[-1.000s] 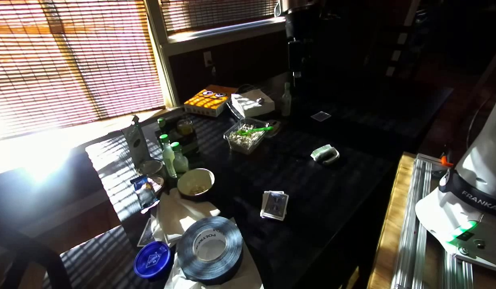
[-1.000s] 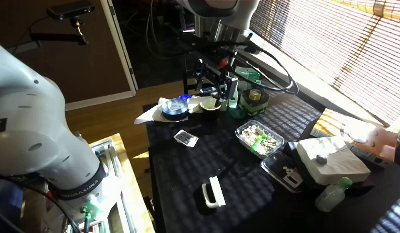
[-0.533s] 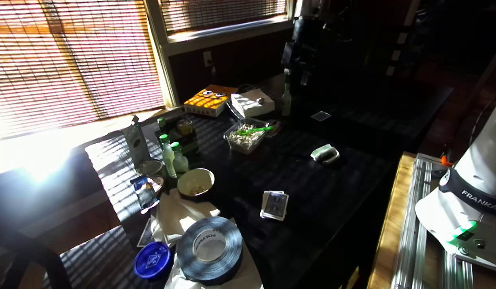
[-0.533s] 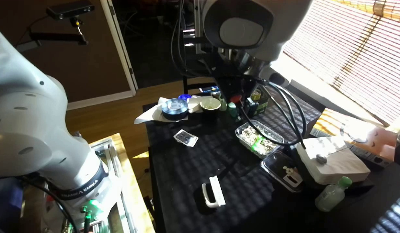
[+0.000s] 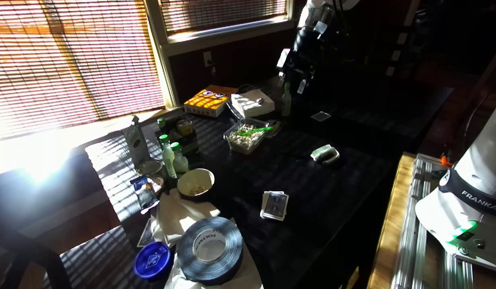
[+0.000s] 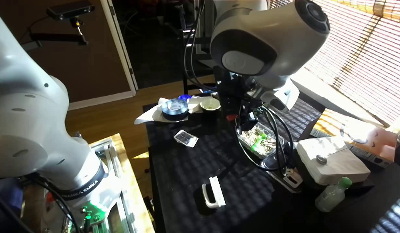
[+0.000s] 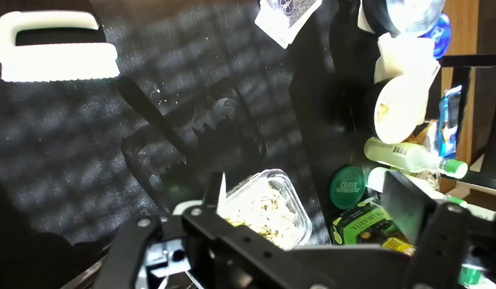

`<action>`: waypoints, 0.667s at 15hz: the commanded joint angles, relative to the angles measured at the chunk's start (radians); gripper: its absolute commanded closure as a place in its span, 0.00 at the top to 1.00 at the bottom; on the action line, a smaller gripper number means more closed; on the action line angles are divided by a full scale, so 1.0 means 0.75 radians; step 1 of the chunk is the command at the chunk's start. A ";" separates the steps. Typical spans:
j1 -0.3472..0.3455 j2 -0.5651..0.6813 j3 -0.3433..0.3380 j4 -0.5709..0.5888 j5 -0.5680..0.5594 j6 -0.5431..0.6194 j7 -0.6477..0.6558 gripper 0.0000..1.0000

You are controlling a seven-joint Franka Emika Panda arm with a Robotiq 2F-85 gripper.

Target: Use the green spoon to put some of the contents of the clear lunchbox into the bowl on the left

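pincer point(image 5: 291, 83) is spread wide, fingers point(image 7: 403, 202) well apart, hanging over the tabletop point(image 5: 239, 176); in an exterior view the arm point(image 6: 277, 35) hides much of it. clear lunchbox point(image 5: 241, 147) sits on tabletop btwn bowl point(image 5: 188, 180) & white napkin stack point(image 6: 344, 170), open, w/ pale bitty contents point(image 7: 268, 212); in wrist view 1 finger partly covers it. green spoon point(image 5: 260, 129) lies in clear lunchbox on top of contents, handle end at the rim, apart fr. pincer. bowl has a small amt of pale bits at the bottom; it's just beside green-capped bottles point(image 5: 168, 157) & white paper point(image 5: 181, 212), can't tell if touching. blue packet point(image 5: 143, 192) is nr bowl. in wrist view a round green lid point(image 7: 347, 194) & a box lettered margarita point(image 7: 358, 224) are nr bottles. tape roll point(image 5: 233, 249) is on the paper, blue lid point(image 5: 152, 260) just beside. playing cards point(image 5: 274, 206) are in a small pile, nr tape roll. white brush point(image 6: 218, 193) is well apart fr. cards. metal spoon point(image 6: 321, 159) is on napkin stack; orange box point(image 5: 205, 102) is right nxt to it. sunlight thru blinds point(image 5: 111, 52) stripes tabletop.
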 commanded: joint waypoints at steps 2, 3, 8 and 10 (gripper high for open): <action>-0.026 0.044 0.014 0.002 0.259 0.113 -0.039 1.00; -0.035 0.074 0.009 0.006 0.357 0.120 -0.070 1.00; -0.104 0.153 0.008 -0.022 0.838 0.210 -0.276 1.00; -0.124 0.170 0.013 -0.040 1.048 0.244 -0.380 1.00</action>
